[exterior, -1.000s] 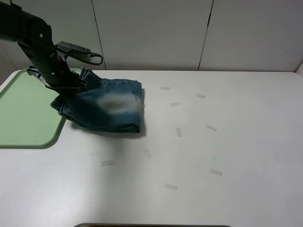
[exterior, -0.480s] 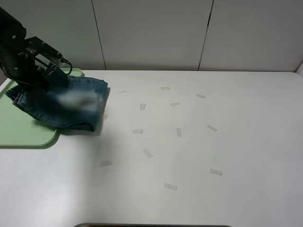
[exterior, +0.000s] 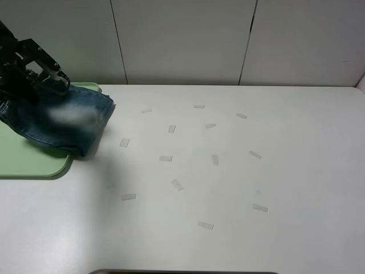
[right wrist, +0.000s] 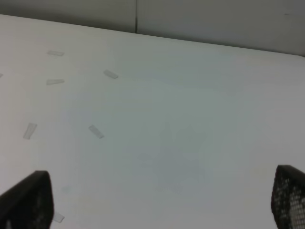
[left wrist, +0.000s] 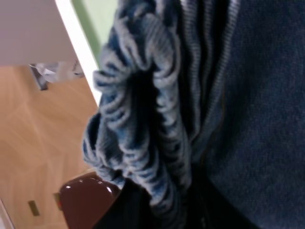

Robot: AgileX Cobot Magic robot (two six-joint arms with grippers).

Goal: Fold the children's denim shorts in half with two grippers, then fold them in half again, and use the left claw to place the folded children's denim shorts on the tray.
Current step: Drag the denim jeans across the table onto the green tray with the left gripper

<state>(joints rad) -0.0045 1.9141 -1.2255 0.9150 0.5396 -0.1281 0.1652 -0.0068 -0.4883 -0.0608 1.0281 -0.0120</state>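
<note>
From the high camera, the left claw (exterior: 35, 71) clamps the folded children's denim shorts (exterior: 65, 121), which hang over the light-green tray's (exterior: 34, 162) right edge at far left. Left wrist: ruched waistband (left wrist: 143, 105) fills the view. Right wrist: the right gripper's (right wrist: 157, 200) fingers are spread apart over the white table (right wrist: 167, 119). No readable writing.
</note>
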